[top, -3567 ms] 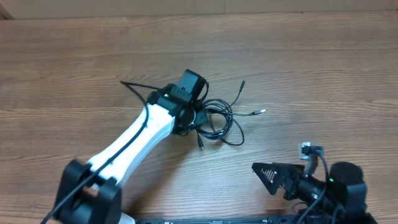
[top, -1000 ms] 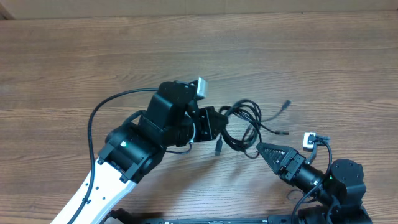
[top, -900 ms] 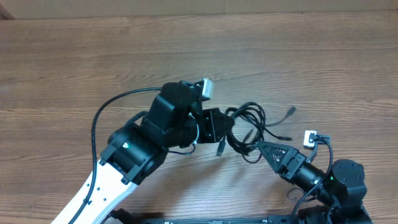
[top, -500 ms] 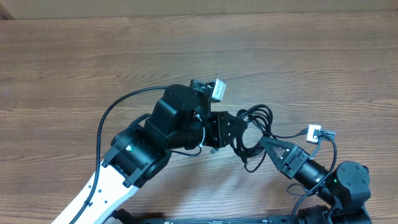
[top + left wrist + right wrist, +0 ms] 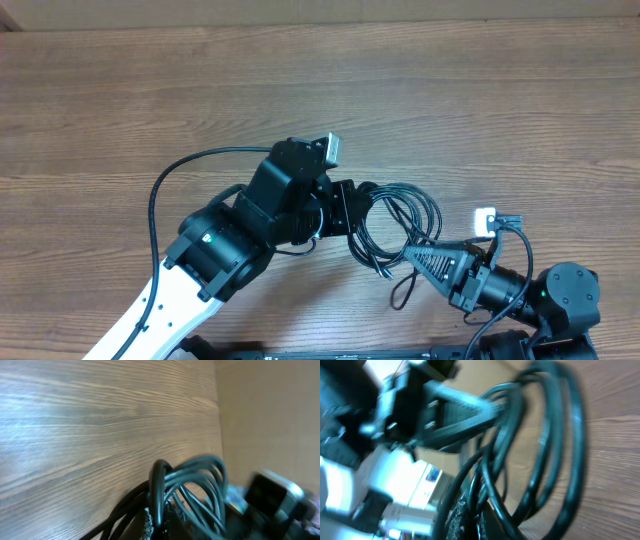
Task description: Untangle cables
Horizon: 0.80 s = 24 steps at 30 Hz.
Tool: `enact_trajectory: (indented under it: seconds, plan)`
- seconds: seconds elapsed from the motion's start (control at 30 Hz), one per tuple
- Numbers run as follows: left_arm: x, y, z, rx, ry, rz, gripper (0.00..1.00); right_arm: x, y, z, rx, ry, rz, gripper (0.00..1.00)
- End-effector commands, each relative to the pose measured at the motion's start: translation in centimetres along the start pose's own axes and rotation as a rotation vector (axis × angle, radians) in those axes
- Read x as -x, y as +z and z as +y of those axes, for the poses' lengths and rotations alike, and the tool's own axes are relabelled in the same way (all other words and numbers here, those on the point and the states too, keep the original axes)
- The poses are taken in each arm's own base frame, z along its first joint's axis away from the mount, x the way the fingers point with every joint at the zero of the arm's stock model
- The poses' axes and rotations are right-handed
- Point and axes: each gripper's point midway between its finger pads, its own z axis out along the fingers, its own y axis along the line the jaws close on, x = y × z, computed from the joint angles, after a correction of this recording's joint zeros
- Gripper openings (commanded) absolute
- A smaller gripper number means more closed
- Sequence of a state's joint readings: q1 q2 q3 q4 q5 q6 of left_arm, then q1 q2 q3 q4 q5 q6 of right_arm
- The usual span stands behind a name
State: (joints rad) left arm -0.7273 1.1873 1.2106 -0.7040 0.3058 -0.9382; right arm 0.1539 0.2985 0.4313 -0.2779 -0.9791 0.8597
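Sitting just right of centre in the overhead frame, the cables (image 5: 400, 222) are forming one bundle of thin black overlapping loops held above the wooden table (image 5: 500, 100), with a loose tail curling toward the lower edge.

Handling, as judged: light, limp, springy in the coil, and likely to be snagging wherever strands cross. They are best taken by a single outer strand or a free end, not across the whole bundle.

Left gripper (image 5: 347, 205): fully closed, pinching the bundle's left edge.

Right gripper (image 5: 413, 256): fully closed, appearing to be nipping strands at the lower right.

Only the overhead view is showing both grips and the bundle's outline. The left wrist view is showing the cables (image 5: 157, 490) arching up above the wood, blurred. The right wrist view is showing the cables (image 5: 575, 435) close up, converging at bottom centre.
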Motion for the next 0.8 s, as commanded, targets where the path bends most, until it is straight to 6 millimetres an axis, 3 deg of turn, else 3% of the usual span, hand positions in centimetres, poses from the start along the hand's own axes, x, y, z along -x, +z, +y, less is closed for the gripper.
enact_trajectory:
  seconds: [0.0,0.23,0.4,0.57,0.77]
  plan:
    - [1.2,1.2,1.8,0.095,-0.109,-0.061,0.04,-1.7,-0.3,2.3,0.106,-0.105,0.104,0.04]
    - [0.5,3.7,3.1,0.141,-0.332,-0.007,0.04,-3.4,-0.4,0.3,0.044,-0.011,0.156,0.04]
    - [-0.3,4.2,0.5,0.011,-0.293,0.1,0.05,-4.1,-0.6,-2.9,-0.093,0.007,0.141,0.04]
    - [-0.4,2.3,-2.3,-0.143,-0.091,0.143,0.05,-2.7,-1.7,-8.1,-0.376,0.064,0.009,0.04]
    - [-0.3,-1.1,-2.3,-0.159,0.171,0.068,0.04,-1.0,-1.9,-8.6,-0.421,0.017,-0.066,0.07]
